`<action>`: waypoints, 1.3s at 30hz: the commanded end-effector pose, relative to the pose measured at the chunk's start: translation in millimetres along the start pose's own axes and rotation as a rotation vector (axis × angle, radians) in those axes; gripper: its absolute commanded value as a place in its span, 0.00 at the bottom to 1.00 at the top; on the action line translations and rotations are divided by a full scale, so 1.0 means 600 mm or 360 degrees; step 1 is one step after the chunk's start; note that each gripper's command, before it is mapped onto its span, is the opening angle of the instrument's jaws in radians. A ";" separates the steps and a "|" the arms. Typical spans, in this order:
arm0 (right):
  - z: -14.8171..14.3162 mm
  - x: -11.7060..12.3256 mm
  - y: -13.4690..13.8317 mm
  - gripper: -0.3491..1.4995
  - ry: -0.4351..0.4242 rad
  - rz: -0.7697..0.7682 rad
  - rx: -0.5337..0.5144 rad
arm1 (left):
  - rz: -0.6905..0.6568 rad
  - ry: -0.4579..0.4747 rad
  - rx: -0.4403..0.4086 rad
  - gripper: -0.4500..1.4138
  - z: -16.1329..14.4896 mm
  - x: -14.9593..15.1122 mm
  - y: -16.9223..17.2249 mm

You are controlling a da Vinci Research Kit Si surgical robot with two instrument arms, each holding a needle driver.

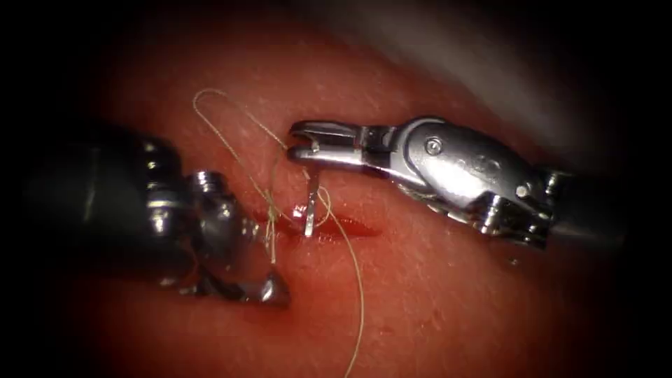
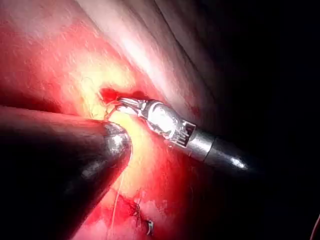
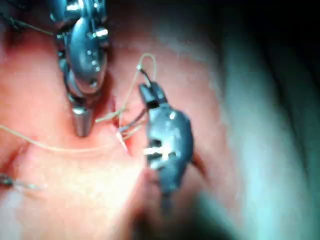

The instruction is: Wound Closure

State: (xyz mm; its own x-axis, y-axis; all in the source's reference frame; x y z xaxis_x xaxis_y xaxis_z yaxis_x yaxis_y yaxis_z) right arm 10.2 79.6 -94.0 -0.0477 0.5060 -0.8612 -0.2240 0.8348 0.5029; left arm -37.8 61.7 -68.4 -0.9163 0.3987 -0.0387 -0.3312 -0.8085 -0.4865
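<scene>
The curved needle (image 1: 310, 206) stands nearly upright in the cut (image 1: 329, 227), its lower end sunk in the tissue (image 1: 434, 294) at the wound line, its upper end between the jaws of the right tool (image 1: 302, 143), which are parted, not yet closed on it. The cut lies level, wet with red fluid (image 1: 353, 227). Thread (image 1: 353, 280) runs from the needle toward 6 o'clock down the tissue, and a loop of it arcs toward 11 o'clock, coming back to a knot (image 1: 270, 222) at the cut's left end. The left tool (image 1: 269, 287) rests on the tissue at 8 o'clock of the needle, just left of the cut; whether its jaws are parted I cannot tell, and nothing shows in them. The tissue is pink, pored, glistening. No writing can be read on the tools. Bare tissue lies at 5 o'clock, darkening at the edges.
</scene>
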 end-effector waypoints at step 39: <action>0.0011 -0.0025 0.0001 0.00 0.0003 0.0720 0.0022 | 0.0019 0.0004 -0.0005 0.22 0.0012 -0.0004 -0.0007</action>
State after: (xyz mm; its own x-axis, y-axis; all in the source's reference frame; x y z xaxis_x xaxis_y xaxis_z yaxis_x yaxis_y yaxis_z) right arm 10.3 78.7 -92.9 -0.1418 0.8298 -0.5398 -0.1660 0.5176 0.8393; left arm -37.2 61.9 -68.1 -0.9191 0.3913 -0.0462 -0.3209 -0.8115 -0.4883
